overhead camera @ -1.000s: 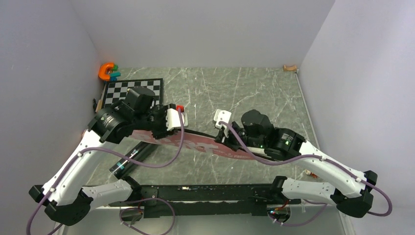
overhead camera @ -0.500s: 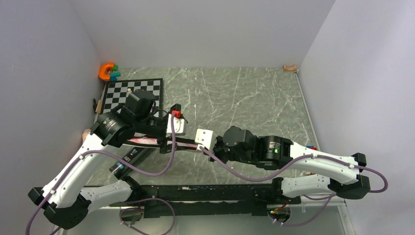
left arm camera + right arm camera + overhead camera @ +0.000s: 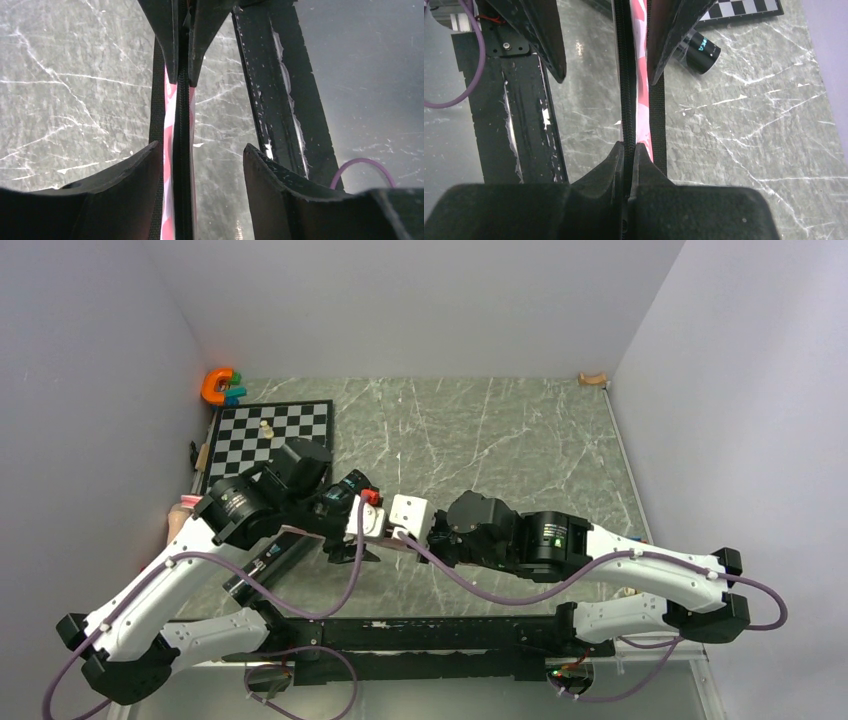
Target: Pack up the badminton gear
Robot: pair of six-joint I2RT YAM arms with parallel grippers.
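The right gripper (image 3: 629, 146) is pinched shut on the black zipper (image 3: 624, 90) of the pink bag (image 3: 641, 75), a grip only the wrist views show. Facing it, the left gripper (image 3: 200, 147) straddles that same edge with its jaws standing apart. From above, both arms cover most of the bag. Beyond the left gripper lie the black tube (image 3: 700, 47) and the chessboard (image 3: 739, 7).

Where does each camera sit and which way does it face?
Top external: above and behind the robot, looking down on the table; both arms show.
Left wrist: faces the right end effector along the pink bag; own open fingers show.
Right wrist: faces the left end effector; own fingers shut on the bag.
Both wrist views share the bag.
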